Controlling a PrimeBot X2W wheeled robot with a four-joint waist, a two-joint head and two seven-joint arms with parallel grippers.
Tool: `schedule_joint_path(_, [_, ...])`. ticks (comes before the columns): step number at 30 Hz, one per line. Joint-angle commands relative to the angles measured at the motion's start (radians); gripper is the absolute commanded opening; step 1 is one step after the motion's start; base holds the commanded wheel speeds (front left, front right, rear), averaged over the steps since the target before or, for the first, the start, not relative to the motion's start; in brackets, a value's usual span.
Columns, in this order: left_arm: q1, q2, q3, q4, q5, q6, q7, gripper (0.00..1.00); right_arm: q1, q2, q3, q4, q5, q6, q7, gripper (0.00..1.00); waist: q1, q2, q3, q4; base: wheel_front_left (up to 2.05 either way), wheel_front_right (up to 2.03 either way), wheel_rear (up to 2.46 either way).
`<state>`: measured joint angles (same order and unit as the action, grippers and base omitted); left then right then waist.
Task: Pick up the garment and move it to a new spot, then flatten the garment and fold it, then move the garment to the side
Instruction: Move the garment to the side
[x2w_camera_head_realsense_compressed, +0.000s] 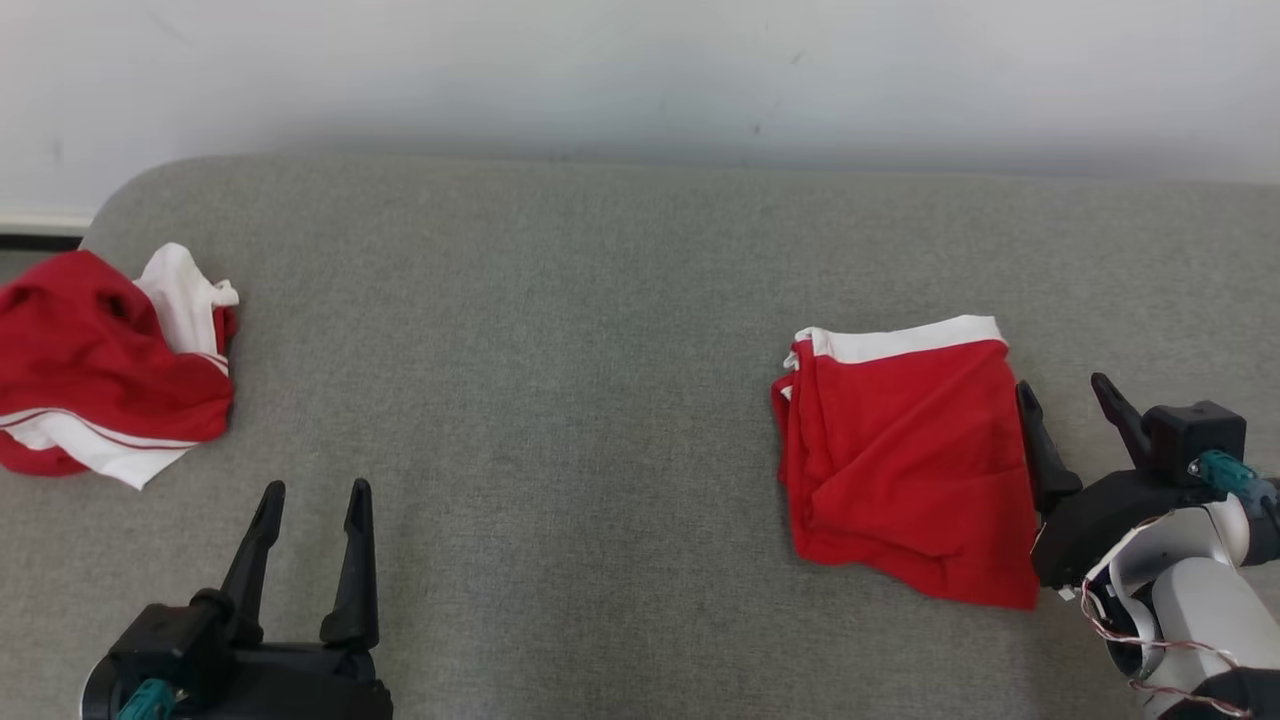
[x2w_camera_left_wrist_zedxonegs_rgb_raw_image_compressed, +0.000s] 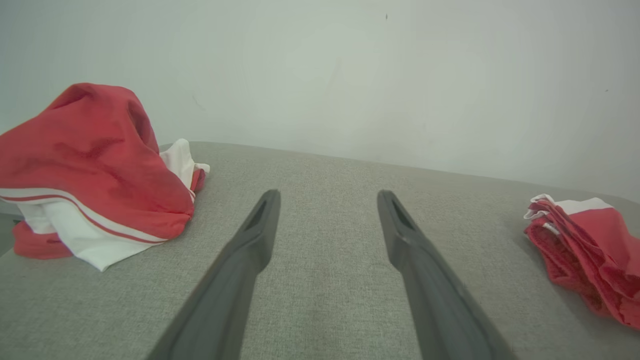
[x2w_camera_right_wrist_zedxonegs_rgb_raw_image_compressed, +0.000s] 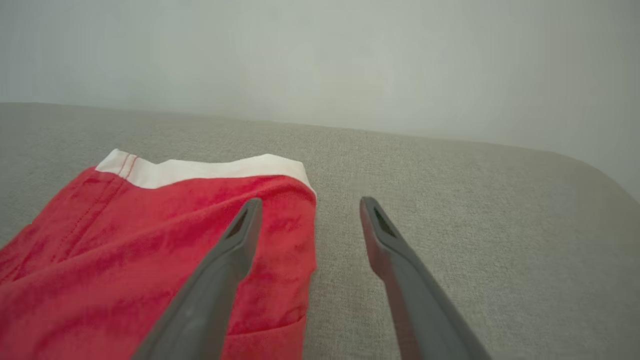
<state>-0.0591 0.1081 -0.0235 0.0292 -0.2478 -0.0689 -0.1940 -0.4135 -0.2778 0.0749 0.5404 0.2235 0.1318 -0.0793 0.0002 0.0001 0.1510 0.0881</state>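
Observation:
A folded red garment with a white waistband lies flat on the grey couch surface at the right; it also shows in the left wrist view and the right wrist view. My right gripper is open at the garment's right edge with nothing between its fingers. In the right wrist view its left finger hangs over the red cloth's right border. A crumpled red and white garment lies heaped at the far left. My left gripper is open and empty, to the heap's lower right.
The grey upholstered surface spans the view, with a rounded corner at the back left. A pale wall runs behind it. A wide stretch of bare fabric separates the two garments.

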Motion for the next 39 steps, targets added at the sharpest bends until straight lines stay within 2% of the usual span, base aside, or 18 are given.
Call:
schedule_joint_path(1, [-0.015,-0.001,-0.002,0.006,-0.004,0.005,-0.006,1.00,-0.019,-0.001,0.006,0.031,0.013,-0.002,0.001,1.00,-0.0002,-0.0001,0.027,0.019,0.00,0.00,0.00])
schedule_joint_path(7, [-0.042,-0.006,-0.017,0.026,-0.004,0.004,-0.022,1.00,-0.062,0.007,0.038,0.184,0.046,-0.002,-0.015,1.00,-0.0002,-0.0001,0.049,0.031,0.00,0.00,0.00])
schedule_joint_path(14, [-0.055,-0.005,-0.023,0.045,-0.005,0.006,-0.034,1.00,-0.075,0.027,0.093,0.307,0.090,-0.002,-0.024,1.00,-0.0002,-0.0001,0.057,0.024,0.00,0.00,0.00])
schedule_joint_path(15, [-0.056,-0.006,-0.025,0.047,-0.004,0.006,-0.036,1.00,-0.079,0.031,0.101,0.318,0.098,-0.002,-0.028,0.88,-0.0002,-0.0001,0.058,0.024,0.00,0.00,0.00])
schedule_joint_path(17, [-0.060,-0.006,-0.026,0.050,-0.005,0.007,-0.036,1.00,-0.086,0.038,0.127,0.336,0.116,-0.002,-0.023,0.00,-0.0002,-0.0001,0.059,0.021,0.00,0.00,0.00])
schedule_joint_path(19, [-0.060,-0.006,-0.028,0.053,-0.006,0.008,-0.039,1.00,-0.101,0.036,0.142,0.346,0.135,-0.002,-0.030,0.00,-0.0002,-0.0001,0.059,0.018,0.00,0.00,0.00])
schedule_joint_path(27, [-0.076,-0.009,-0.040,0.037,-0.002,0.013,-0.048,1.00,-0.207,-0.045,0.226,0.340,0.150,-0.002,-0.038,0.00,-0.0002,-0.0001,0.098,-0.003,0.00,0.00,0.00])
schedule_joint_path(32, [-0.114,-0.005,-0.053,0.020,0.011,0.007,-0.056,1.00,-0.294,-0.134,0.289,0.309,0.143,-0.002,-0.016,0.00,-0.0002,-0.0001,0.175,-0.036,0.00,0.00,0.00])
schedule_joint_path(39, [-0.199,0.005,-0.070,-0.018,0.034,0.003,-0.062,1.00,-0.415,-0.302,0.345,0.253,0.161,-0.002,0.023,0.00,-0.0002,-0.0001,0.311,-0.113,0.00,0.00,0.00])
